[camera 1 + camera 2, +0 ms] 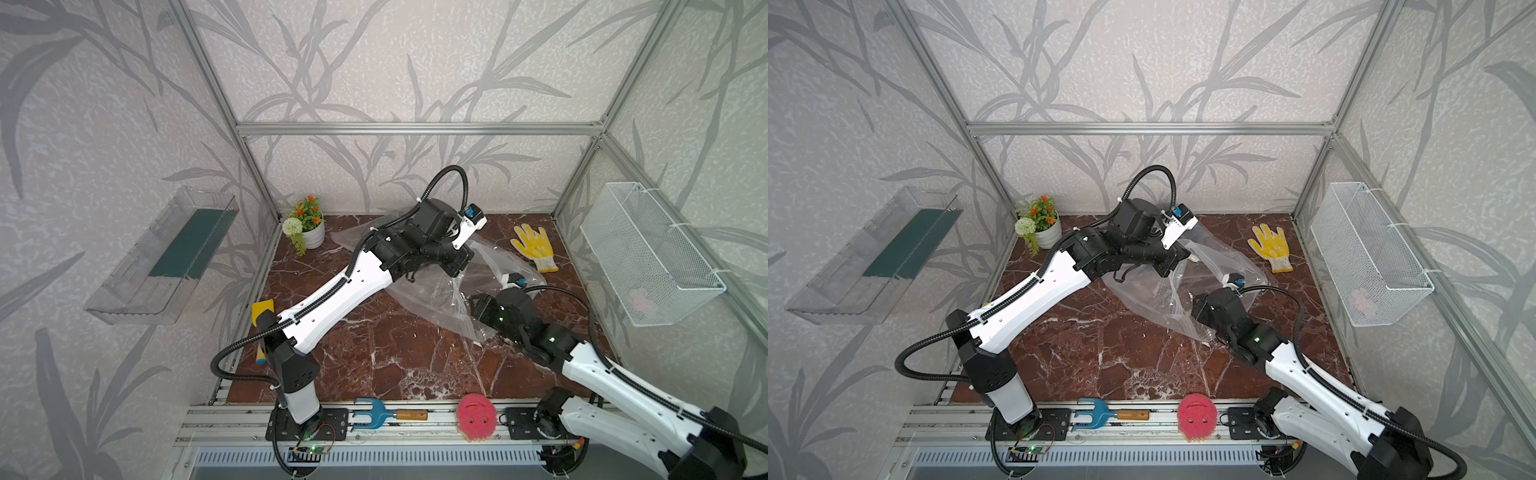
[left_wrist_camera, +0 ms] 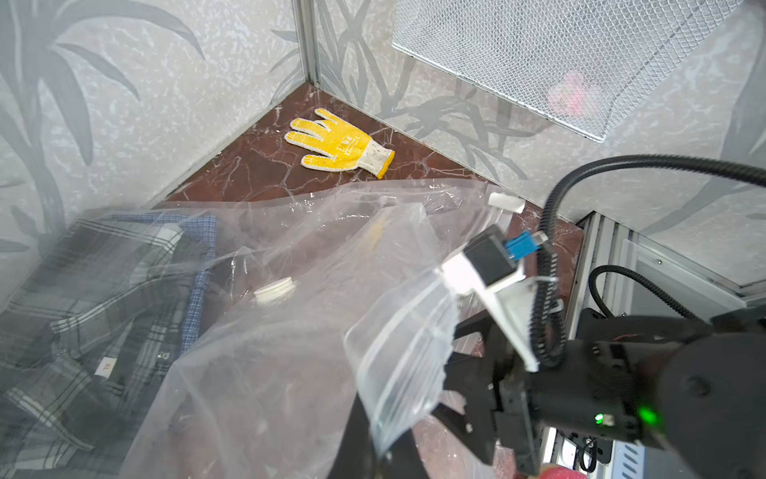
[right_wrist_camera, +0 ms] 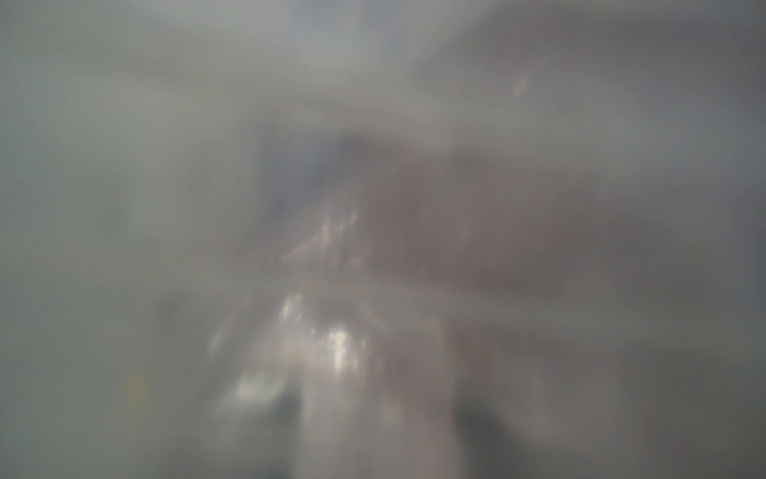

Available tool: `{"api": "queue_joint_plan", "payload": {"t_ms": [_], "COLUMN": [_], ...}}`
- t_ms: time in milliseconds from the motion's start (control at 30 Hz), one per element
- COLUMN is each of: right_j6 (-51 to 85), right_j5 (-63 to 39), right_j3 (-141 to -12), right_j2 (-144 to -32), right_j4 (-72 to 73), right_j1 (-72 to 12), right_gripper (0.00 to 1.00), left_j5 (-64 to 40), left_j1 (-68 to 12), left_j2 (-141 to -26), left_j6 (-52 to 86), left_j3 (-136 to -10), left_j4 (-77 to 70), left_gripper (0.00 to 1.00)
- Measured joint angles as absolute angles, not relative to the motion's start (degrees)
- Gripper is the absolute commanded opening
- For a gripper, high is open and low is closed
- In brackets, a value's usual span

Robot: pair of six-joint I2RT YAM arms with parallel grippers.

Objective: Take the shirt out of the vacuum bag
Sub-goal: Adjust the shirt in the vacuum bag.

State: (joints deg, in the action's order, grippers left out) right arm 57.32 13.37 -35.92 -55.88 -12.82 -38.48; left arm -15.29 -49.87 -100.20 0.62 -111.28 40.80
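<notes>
If you start at the front, nearer than the bag [image 1: 424, 299], a blue fork [image 1: 372, 411] and a pink sponge [image 1: 476, 417] lie on the rail, well apart from it. The bag itself is spread out, all crinkly, over the middle and back of the marble tabletop [image 1: 395, 361] in both top views.

Right fingers [image 2: 464, 423] come in at the bag's near right side. They stand partly spread with the zip edge [image 2: 398, 365] right at their mouth, and I can't tell if they actually touch it. The right wrist cam is just grey blur.

Left fingers [image 2: 352, 452] are over the bag's middle, pinched together on a fold of the plastic as far as I can see. The bag tents up to them in both top views. The white valve [image 2: 275, 288] sits on the bag between the two arms, and the slider clip [image 2: 505, 203] is on the zip edge toward the right wall.

The shirt [image 2: 103, 311], dark plaid, lies at the bag's far end. You see it through the plastic, so it looks to be inside. The left arm hides it in the top views.

Just beside the bag's far right edge there's a yellow glove [image 1: 534, 249], flat on the tabletop. Past the bag's far left, in the corner, stands a small potted plant [image 1: 307, 226]. A wire basket [image 1: 648, 253] hangs on the wall right of the bag, and a clear shelf [image 1: 166, 257] on the wall to its left.
</notes>
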Motion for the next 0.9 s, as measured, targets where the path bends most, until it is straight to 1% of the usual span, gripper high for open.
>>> {"api": "queue_joint_plan", "payload": {"t_ms": [167,433,733,900], "right_j6": [58.41,61.17,61.41,57.28], "right_j5": [13.19,12.97,14.83,14.13], "right_j3": [-39.03,-42.44,-42.85,-39.86], "right_j2": [-63.44,-70.78,-75.09,-73.58], "right_j4": [-5.21,6.44,11.7,11.75], "right_j1": [-38.59,-38.79,-38.81,-38.81], "right_gripper": [0.6,0.6,0.6,0.6], "left_j5": [-15.29,-15.29,-14.94,-13.08], "left_j1": [-51.03,-51.7,-51.7,-50.22], "left_j2": [-100.49,-100.9,-101.54,-101.6], "left_j6": [1.41,2.09,2.68,3.51], "left_j3": [-111.28,-111.28,-112.07,-113.51], "left_j4": [41.15,41.21,41.52,41.5], "left_gripper": [0.0,0.0,0.0,0.0]}}
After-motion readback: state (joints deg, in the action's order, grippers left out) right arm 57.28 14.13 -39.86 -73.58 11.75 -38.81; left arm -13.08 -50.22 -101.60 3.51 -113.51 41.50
